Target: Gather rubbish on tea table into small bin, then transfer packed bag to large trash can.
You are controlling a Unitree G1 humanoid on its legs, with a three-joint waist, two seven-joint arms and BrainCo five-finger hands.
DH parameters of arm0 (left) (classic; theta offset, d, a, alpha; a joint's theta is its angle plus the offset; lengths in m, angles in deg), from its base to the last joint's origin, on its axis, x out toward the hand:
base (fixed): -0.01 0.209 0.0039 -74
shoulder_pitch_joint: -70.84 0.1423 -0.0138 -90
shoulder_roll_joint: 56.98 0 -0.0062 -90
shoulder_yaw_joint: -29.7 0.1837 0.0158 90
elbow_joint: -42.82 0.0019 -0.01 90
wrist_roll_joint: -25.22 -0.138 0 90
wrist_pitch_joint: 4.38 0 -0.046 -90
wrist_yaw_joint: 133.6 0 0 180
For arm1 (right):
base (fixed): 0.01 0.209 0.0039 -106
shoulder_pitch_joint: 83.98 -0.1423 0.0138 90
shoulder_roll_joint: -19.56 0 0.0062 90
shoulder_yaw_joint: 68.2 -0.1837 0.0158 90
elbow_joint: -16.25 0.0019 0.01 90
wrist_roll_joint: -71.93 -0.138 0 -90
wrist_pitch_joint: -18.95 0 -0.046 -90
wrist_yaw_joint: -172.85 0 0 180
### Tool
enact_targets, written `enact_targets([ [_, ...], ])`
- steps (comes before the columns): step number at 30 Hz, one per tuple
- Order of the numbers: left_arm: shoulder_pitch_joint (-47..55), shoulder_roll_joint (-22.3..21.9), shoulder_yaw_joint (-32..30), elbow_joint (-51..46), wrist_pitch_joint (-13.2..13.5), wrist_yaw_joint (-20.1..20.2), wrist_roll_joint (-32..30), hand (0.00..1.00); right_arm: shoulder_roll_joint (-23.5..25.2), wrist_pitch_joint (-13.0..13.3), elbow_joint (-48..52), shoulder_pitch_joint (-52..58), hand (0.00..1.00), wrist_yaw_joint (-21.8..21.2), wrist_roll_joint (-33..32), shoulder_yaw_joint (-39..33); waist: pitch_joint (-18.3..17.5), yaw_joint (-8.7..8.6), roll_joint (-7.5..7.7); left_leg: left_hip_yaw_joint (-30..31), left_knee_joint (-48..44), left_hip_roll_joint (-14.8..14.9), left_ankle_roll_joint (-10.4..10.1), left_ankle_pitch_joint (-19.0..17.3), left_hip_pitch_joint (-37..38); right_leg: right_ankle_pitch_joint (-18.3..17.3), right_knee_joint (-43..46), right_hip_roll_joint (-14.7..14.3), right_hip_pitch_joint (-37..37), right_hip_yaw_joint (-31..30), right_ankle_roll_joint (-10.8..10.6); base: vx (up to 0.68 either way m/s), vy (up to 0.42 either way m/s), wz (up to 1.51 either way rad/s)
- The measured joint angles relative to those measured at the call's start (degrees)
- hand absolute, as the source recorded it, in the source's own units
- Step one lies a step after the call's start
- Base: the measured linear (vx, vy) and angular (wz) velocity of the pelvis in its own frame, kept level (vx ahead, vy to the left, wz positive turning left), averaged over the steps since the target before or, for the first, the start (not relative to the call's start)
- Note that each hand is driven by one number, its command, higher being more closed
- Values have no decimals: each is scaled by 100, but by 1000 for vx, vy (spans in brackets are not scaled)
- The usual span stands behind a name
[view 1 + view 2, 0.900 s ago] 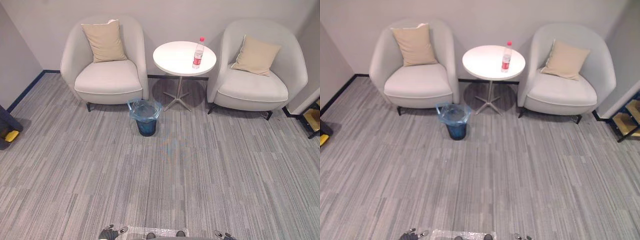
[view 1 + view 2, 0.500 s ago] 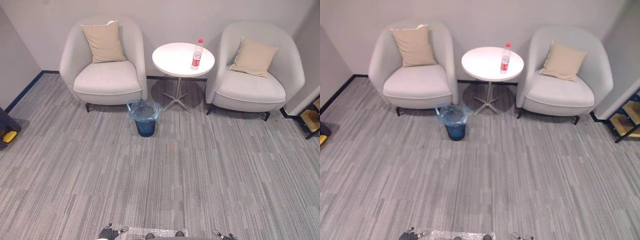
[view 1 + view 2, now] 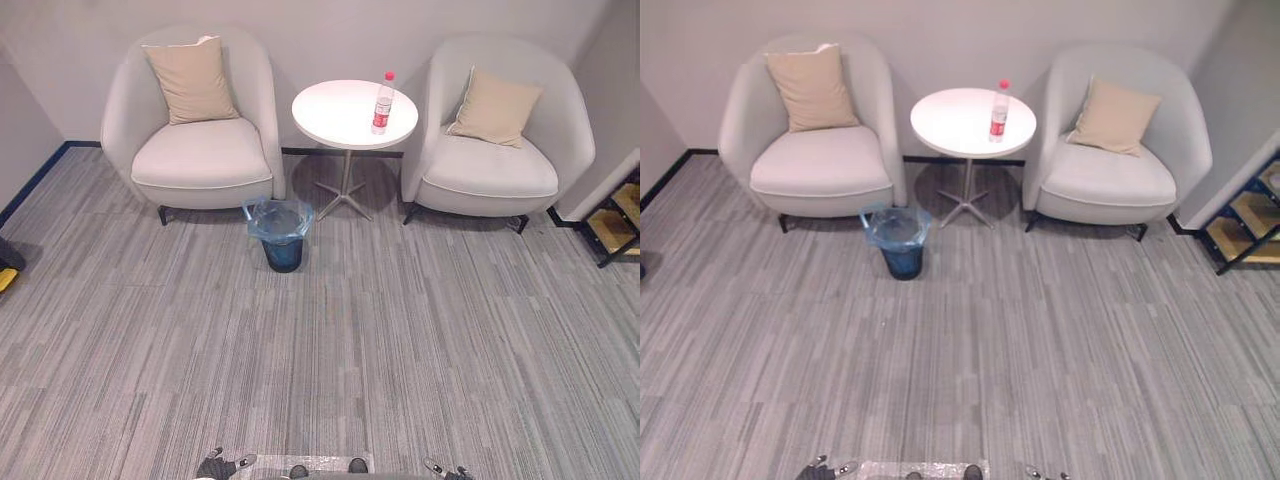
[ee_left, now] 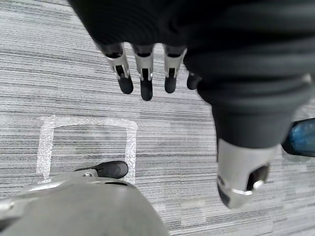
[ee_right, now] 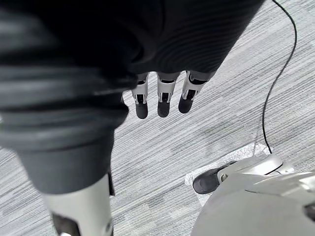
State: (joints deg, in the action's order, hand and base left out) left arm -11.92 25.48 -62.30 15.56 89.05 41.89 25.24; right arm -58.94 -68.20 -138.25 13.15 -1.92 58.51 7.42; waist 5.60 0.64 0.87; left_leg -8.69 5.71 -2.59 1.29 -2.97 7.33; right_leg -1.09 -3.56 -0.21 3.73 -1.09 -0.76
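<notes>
On the white round worktop [image 3: 338, 118], upper centre of the left eye view, one bottle [image 3: 381, 102] stands upright. It is clear, with a red cap and a red label, and sits on the right part of the top, near the rim. No other item can be made out on that surface.

Lower left of the worktop, a dark bin [image 3: 281, 235] stands on the carpet [image 3: 400, 340]. It is lined with a pale blue bag whose edge folds out over the rim. The bin is just beside the front corner of the left chair [image 3: 195, 160]. Its contents cannot be told.

Both chairs flank the worktop against the wall. The left chair carries a tan cushion [image 3: 190, 80]. The right chair [image 3: 495, 170] carries another, the right cushion [image 3: 493, 107]. A shelf [image 3: 622, 210] shows at the right edge.

Left robot hand [image 4: 146, 78]: fingers straight and hanging above the carpet, holding nothing, over a square of tape [image 4: 129, 147] on the floor.

Right robot hand [image 5: 165, 96]: fingers likewise straight, empty, above bare carpet.

Both are well apart from bottle and bin.
</notes>
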Motion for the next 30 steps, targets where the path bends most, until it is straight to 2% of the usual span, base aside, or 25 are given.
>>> enact_targets([
  [6, -70, 12, 12, -1, -12, -7, 7, 0, -7, 0, 65, -38, 0, 4, 4, 14, 8, 30, 16, -284, -154, 49, -25, -113, -193, 5, 171, -61, -301, -240, 1, 8, -24, -26],
  [9, -131, 38, 34, -3, -15, -26, 7, 0, -6, 2, 78, -100, 0, 7, 5, 32, 17, -24, 9, -353, -380, 86, -53, -229, -341, 2, 226, -72, -399, -273, 1, 16, -32, -14],
  [12, -214, 29, 35, -20, -16, -30, 8, 0, -13, 6, 80, -104, 0, 8, 4, 62, 42, -28, -15, -355, -573, 149, -135, -359, -360, -128, 370, -93, -387, -204, 52, 18, -50, 6],
  [13, -227, 25, 29, -24, -12, -27, 13, 0, -16, 18, 92, -99, 0, 6, 1, 64, 58, -36, -33, -348, -933, 213, -183, -558, -488, -241, 545, -106, -415, -132, 85, 30, -81, 12],
  [14, -269, 4, 4, -30, -10, -24, 13, 0, -21, 58, 93, -93, 0, 8, -5, 71, 97, -42, -80, -349, -1644, 371, -314, -907, -752, -432, 768, -153, -465, -51, 150, 28, -86, 12],
  [16, -264, -26, -221, -104, -15, -16, 13, 0, 10, 71, 150, -99, 0, 36, -14, 67, 156, -9, -63, -413, -2549, 519, -493, -1074, -1112, -634, 920, -176, -454, -32, 247, 10, -110, 9],
  [17, -253, -108, -473, -335, -21, -13, 20, 0, 8, 77, 309, -48, 0, 50, -21, 93, 259, -11, -68, -501, -3713, 711, -496, -1053, -1566, -777, 1134, -186, -447, -15, 308, 8, -123, -1],
  [18, -215, -208, -647, -468, -29, -20, 24, 0, -25, 96, 403, -9, 0, 51, -30, 115, 324, 10, -139, -495, -4386, 840, -463, -953, -1807, -897, 1296, -212, -425, -26, 365, 23, -90, -11],
  [19, -181, -270, -775, -545, -30, -19, 24, 0, -29, 101, 507, 23, 0, 72, -31, 115, 349, 17, -171, -497, -4908, 919, -446, -752, -2008, -993, 1423, -219, -400, -64, 391, 44, -28, -12],
  [20, -164, -290, -829, -573, -33, -22, 35, 0, -28, 112, 538, 18, 0, 85, -35, 127, 388, 32, -122, -498, -5177, 944, -389, -714, -2179, -1045, 1489, -190, -372, -103, 447, 84, -3, -18],
  [21, -94, -315, -863, -664, -29, -28, 95, 0, -28, 111, 556, 20, 0, 115, -40, 131, 378, 55, -138, -492, -5475, 1014, -315, -838, -2334, -1159, 1624, -151, -311, -210, 503, 177, 13, -31],
  [22, -84, -323, -860, -706, -27, -29, 133, 0, -27, 110, 568, 21, 0, 154, -51, 130, 397, 78, -134, -482, -5348, 1012, -348, -1042, -2415, -1239, 1641, -63, -197, -321, 497, 199, 23, -31],
  [23, -86, -323, -859, -711, -27, -29, 133, 0, -27, 110, 569, 20, 0, 161, -52, 130, 397, 81, -133, -486, -5258, 999, -374, -1064, -2444, -1250, 1628, -43, -169, -356, 490, 275, 81, -43],
  [24, -82, -337, -862, -754, -5, -31, 138, 0, -28, 108, 591, 22, 0, 169, -53, 130, 394, 140, -126, -486, -4594, 925, -406, -1050, -2551, -1342, 1618, 92, -152, -489, 409, 223, 100, -33],
  [25, -87, -343, -863, -756, 1, -34, 139, 0, -28, 106, 596, 21, 0, 170, -53, 130, 395, 156, -125, -476, -4398, 895, -408, -1044, -2559, -1367, 1619, 119, -148, -522, 401, 384, 212, -52],
  [27, -90, -384, -878, -731, 10, -52, 137, 0, -30, 104, 664, 15, 0, 202, -45, 136, 377, 228, -147, -103, -2955, 577, -516, -717, -2478, -1578, 1571, 273, -73, -733, 196, 304, 188, -45],
  [28, -74, -407, -862, -712, 12, -51, 137, 0, -43, 105, 663, 21, 0, 203, -44, 136, 341, 252, -180, 54, -2695, 535, -522, -641, -2409, -1632, 1570, 267, -61, -769, 159, 291, 252, -58],
  [29, -14, -381, -866, -652, 11, -45, 151, 0, -7, 90, 593, -14, 0, 203, -19, 155, 243, 296, -163, 75, -2690, 458, -264, -478, -2397, -1802, 1668, 296, -40, -954, 33, 383, 299, -53],
  [30, 15, -313, -873, -652, 15, -40, 150, 0, 89, 91, 604, -18, 0, 197, -15, 175, 156, 296, -39, -43, -2719, 377, -234, -620, -2408, -1835, 1772, 402, -44, -997, -76, 547, 385, -57],
])
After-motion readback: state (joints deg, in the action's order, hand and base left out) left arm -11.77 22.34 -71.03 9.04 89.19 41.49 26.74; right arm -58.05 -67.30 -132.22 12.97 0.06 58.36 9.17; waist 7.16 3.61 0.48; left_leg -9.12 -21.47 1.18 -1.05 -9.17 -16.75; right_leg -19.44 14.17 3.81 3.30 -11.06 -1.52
